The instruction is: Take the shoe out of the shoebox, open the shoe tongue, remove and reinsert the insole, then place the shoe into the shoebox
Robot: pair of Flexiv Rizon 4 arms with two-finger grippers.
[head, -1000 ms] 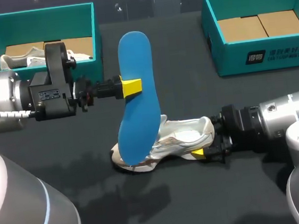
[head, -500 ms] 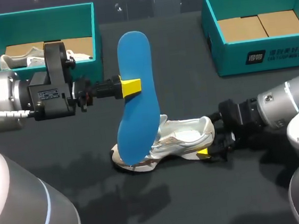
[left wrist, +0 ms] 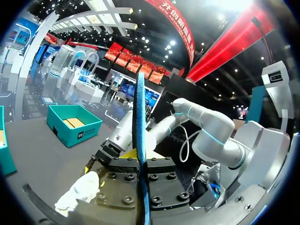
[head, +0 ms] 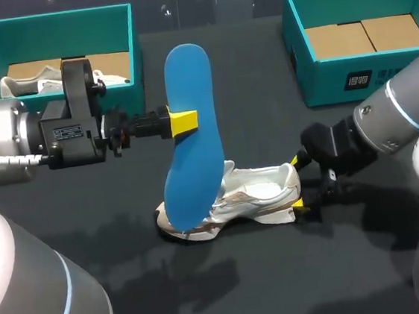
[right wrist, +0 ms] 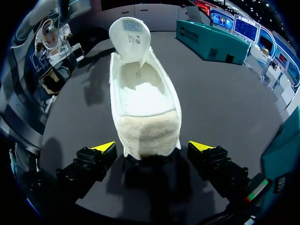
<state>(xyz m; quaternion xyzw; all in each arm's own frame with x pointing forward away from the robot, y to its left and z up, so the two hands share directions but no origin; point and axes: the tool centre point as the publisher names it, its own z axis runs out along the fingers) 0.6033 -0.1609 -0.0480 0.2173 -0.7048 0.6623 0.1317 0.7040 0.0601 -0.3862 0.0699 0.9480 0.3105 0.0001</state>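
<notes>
Left pincer clenched on upright blue insole over white shoe, right pincer released, tips flanking its heel

Table: dark grey, matte, plain, filling the head view from 12 to 6 o'clock.
Shadows: soft dark patches on the tabletop, at 6 to 8 o'clock from its middle.
Light: diffuse, shadow edges blurred.

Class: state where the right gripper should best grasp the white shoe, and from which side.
The heel, approached from behind by the right gripper: the shoe stands upright, its narrow heel facing the open fingers, tongue folded away.
</notes>
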